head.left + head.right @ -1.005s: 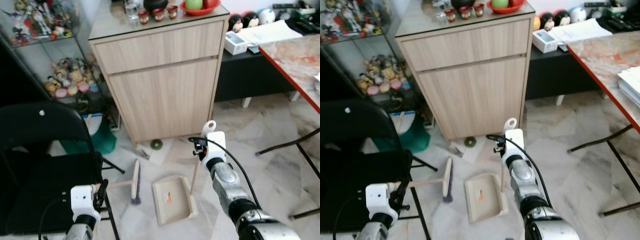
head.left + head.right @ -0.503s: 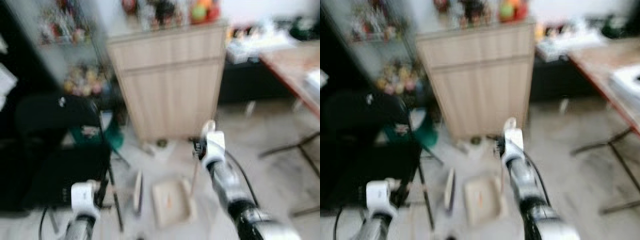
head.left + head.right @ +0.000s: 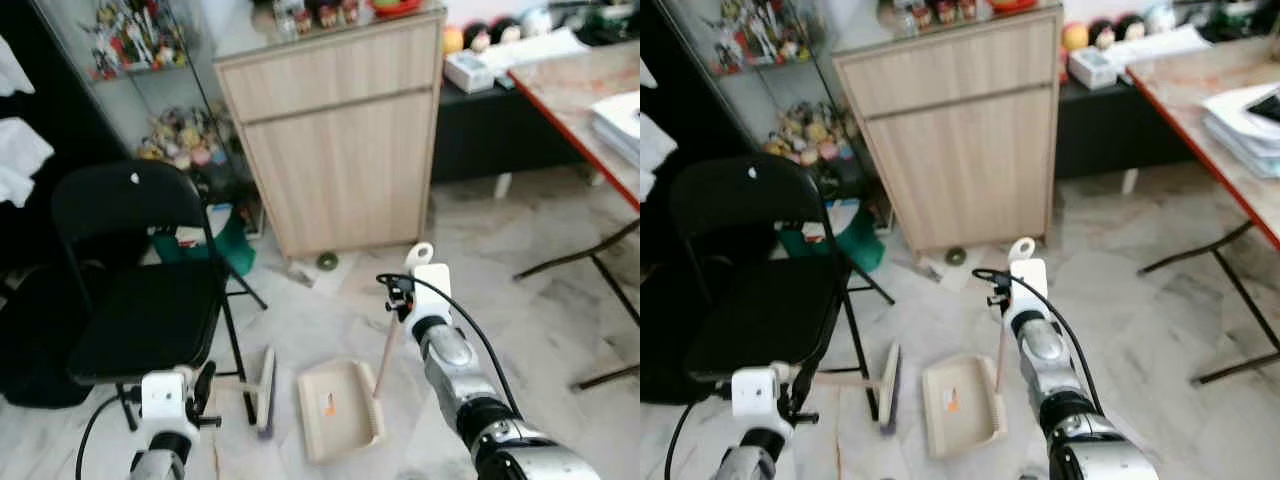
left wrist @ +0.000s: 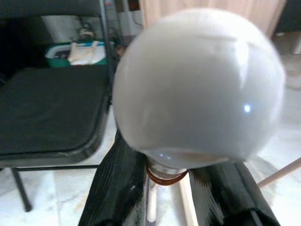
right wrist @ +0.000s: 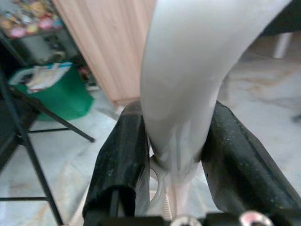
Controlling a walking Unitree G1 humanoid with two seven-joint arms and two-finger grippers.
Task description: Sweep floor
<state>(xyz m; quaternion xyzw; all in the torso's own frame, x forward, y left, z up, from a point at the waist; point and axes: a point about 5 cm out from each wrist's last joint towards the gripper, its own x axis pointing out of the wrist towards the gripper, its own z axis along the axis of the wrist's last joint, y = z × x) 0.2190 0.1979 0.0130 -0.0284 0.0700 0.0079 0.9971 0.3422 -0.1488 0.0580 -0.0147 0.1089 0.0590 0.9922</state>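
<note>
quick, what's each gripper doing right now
Left gripper: shut on the broom handle.
Right gripper: shut on the dustpan handle.

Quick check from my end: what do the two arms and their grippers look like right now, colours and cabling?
The right arm is silver, jointed metal with dark bands, ending in a white wrist block; a black cable loops along it. The right gripper has two long black, textured fingers. The left gripper matches: black fingers below a white wrist block with black screws and a black cable.
</note>
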